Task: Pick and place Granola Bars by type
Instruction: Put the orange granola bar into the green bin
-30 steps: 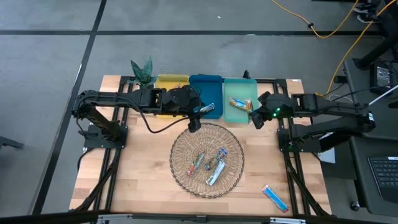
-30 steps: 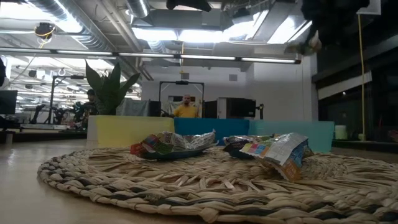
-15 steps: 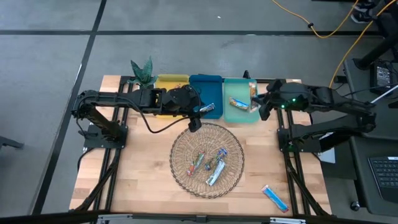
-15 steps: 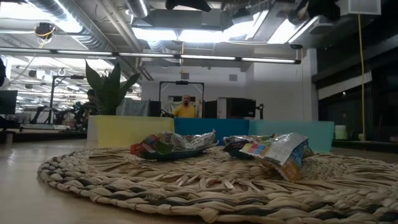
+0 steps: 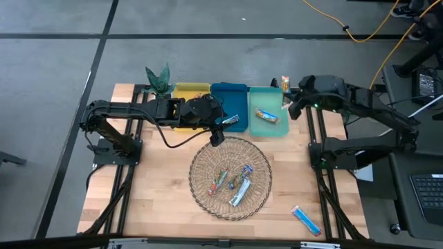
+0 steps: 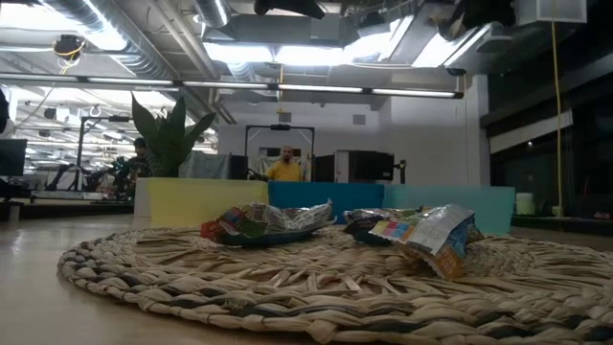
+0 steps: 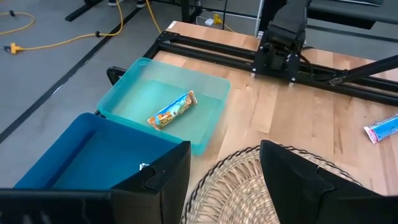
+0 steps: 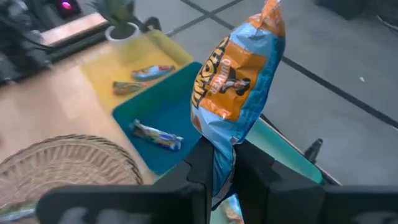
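My right gripper (image 5: 288,99) is shut on an orange-and-blue granola bar (image 8: 239,81) over the far right corner of the teal tray (image 5: 257,128). One orange bar (image 5: 266,115) lies in that tray. The blue tray (image 5: 228,97) holds a silver bar (image 8: 155,135), and the yellow tray (image 8: 102,81) holds two bars (image 8: 152,71). Several bars (image 5: 234,181) lie in the wicker basket (image 5: 201,187). A bright blue bar (image 5: 305,220) lies on the table near the right near corner. My left gripper (image 7: 227,186) hangs open over the basket's far rim. My right gripper pinches the bar's lower end (image 8: 222,163) between its two fingers (image 8: 200,163). The rest of the wrapper sticks out past the fingertips. The bar is lifted clear of the tray and the table.
The three trays stand side by side along the far edge, with a small plant (image 5: 159,79) to the yellow tray's left. The basket fills the table's middle. Bare wood (image 5: 159,187) lies left of the basket. A person (image 6: 285,168) shows far off in the room.
My right gripper has carried the bar toward the table's far edge, from beside the teal tray's near right corner to its far right corner, and has risen and turned on the way. My left arm has kept still.
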You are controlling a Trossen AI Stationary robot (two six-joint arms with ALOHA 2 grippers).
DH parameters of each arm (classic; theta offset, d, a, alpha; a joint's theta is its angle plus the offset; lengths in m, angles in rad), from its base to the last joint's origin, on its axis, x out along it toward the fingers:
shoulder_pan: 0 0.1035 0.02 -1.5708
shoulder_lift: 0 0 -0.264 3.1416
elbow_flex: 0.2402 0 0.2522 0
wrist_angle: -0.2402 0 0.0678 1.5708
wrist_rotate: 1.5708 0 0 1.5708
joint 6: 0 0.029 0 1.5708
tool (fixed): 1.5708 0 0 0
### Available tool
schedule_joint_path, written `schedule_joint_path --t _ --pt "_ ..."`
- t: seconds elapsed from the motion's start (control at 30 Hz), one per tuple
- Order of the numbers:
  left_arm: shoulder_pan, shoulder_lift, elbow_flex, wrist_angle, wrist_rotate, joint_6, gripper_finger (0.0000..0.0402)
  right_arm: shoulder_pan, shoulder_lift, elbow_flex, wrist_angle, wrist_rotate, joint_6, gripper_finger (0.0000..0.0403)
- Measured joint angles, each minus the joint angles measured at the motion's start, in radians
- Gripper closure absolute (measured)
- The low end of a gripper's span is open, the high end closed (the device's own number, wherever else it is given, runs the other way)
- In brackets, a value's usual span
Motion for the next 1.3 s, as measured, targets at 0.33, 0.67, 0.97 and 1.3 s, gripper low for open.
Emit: schedule_joint_path --t 0.33,0.67,0.97,1.3 --pt "0.0 0.0 0.0 0.0 0.0 0.0 0.0217 -0.208 0.156 0.064 -0.001 -0.156 -0.208 0.0349" --pt "0.0 0.0 0.0 0.0 -0.009 -0.023 0.0217 -0.365 0.268 0.113 -0.001 -0.27 -0.329 0.0349" --pt "0.0 0.0 0.0 0.0 -0.024 -0.027 0.0217 -0.514 0.354 0.108 -0.027 -0.335 -0.448 0.0349" --pt "0.0 0.0 0.0 0.0 -0.025 -0.034 0.0217 -0.596 0.493 0.103 -0.038 -0.413 -0.516 0.0351"
